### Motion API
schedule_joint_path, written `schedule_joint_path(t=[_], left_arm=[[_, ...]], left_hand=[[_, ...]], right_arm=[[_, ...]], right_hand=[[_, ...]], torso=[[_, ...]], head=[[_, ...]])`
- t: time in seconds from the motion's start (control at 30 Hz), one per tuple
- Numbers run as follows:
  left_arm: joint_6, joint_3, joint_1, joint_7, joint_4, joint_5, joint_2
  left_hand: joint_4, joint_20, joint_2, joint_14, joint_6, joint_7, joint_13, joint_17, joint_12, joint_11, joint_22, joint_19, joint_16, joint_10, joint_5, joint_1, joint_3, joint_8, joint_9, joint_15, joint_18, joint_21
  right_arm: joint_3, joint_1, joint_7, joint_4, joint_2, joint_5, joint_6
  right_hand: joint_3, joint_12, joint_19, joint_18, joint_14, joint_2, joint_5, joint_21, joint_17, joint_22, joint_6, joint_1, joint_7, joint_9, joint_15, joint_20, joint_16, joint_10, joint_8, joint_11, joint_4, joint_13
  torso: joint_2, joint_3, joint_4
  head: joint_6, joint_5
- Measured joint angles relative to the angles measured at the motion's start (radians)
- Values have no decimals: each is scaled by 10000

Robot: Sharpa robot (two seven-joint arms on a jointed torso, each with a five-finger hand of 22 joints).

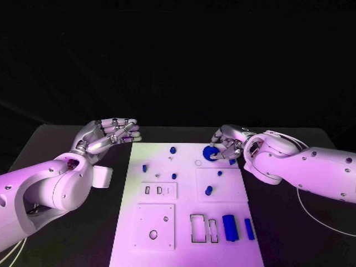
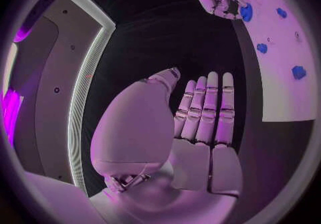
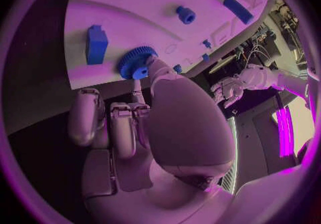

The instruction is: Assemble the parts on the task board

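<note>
The white task board [image 1: 186, 206] lies in the middle of the black table. My right hand [image 1: 230, 146] is at the board's far right corner and pinches a blue toothed gear [image 1: 211, 153] just above the plate; in the right wrist view the gear [image 3: 137, 62] sits between the thumb and a finger. My left hand [image 1: 110, 132] hovers off the board's far left corner, and the left wrist view shows its fingers [image 2: 207, 109] stretched out with nothing in them. Two blue bars [image 1: 230, 227] lie near the board's front right. Several small blue pieces [image 1: 208, 191] stand across its far half.
A blue block [image 3: 96, 44] stands on the board next to the gear. Rectangular slots [image 1: 199, 228] sit left of the blue bars, and a square plate with a round hole [image 1: 154, 234] is at the front left. A white cable [image 1: 306, 214] lies on the table to the right.
</note>
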Motion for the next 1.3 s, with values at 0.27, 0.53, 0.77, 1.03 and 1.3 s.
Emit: schedule_joint_path(t=[0.27, 0.53, 0.77, 1.03, 1.3], left_arm=[[6, 0, 0, -4, -34, 1, 1], [12, 0, 0, -11, -57, 2, 13], [20, 0, -2, -30, -66, 3, 39], [31, 0, -2, -47, -62, 4, 64], [44, 0, -1, -60, -58, 5, 71]], left_hand=[[0, 0, 0, 0, 0, 0, 0, -1, 0, 0, 1, 0, 0, 0, 0, 0, 0, 0, 0, 0, 0, 0], [29, 0, 0, 0, 0, 0, 0, 8, 1, 0, 2, 0, 0, 0, 0, 0, 28, 0, 0, 0, 0, 0], [29, 0, 0, 0, 0, 0, 0, 8, 1, 0, -10, 0, 0, 0, 0, 0, 28, 1, 0, 0, 0, 0], [28, 0, 0, 0, 0, 0, 0, 7, 1, 0, -9, 0, 0, 0, 0, 0, 27, 1, 1, 0, 0, 0], [28, 0, 0, 0, 0, 0, 0, 6, 2, 0, -8, 0, 0, 0, 0, 0, 27, 1, 1, 0, 0, 0]], right_arm=[[7, 16, 3, 749, -110, -495, -587], [18, 76, -66, 1317, 156, -1270, -947], [18, 75, -199, 1376, 761, -2009, -1078], [12, -65, -351, 1060, 1514, -2540, -1140], [2, -242, -418, 593, 2123, -2764, -1146]], right_hand=[[176, 0, 72, 1, -37, -1, -2, 104, -1, 128, 1, 1, -1, 0, -37, -72, 39, 21, 4, -55, -28, -1], [246, 0, 108, 1, 1, -2, -17, 141, 7, 217, 1, 1, -1, -29, -75, -108, 39, 21, 6, -55, 35, -1], [246, 0, 108, 1, 0, -3, -24, 180, 7, 218, 2, 1, -1, -29, -75, -108, 39, 20, 7, -54, 36, -2], [337, 0, 107, 1, 0, -5, -54, 180, 5, 240, 2, 0, -1, -29, -75, -108, 38, 20, 7, -54, 14, -2], [352, 0, 107, 2, 0, -61, -12, 178, 4, 239, 2, 54, -1, -29, -74, -107, 38, 20, 6, -54, 11, 6]], torso=[[-4, 2, -2], [-5, -2, -1], [-3, -17, 19], [15, -23, 19], [23, -21, 35]], head=[[39, 27], [52, 53], [53, 36], [58, 82], [52, 146]])
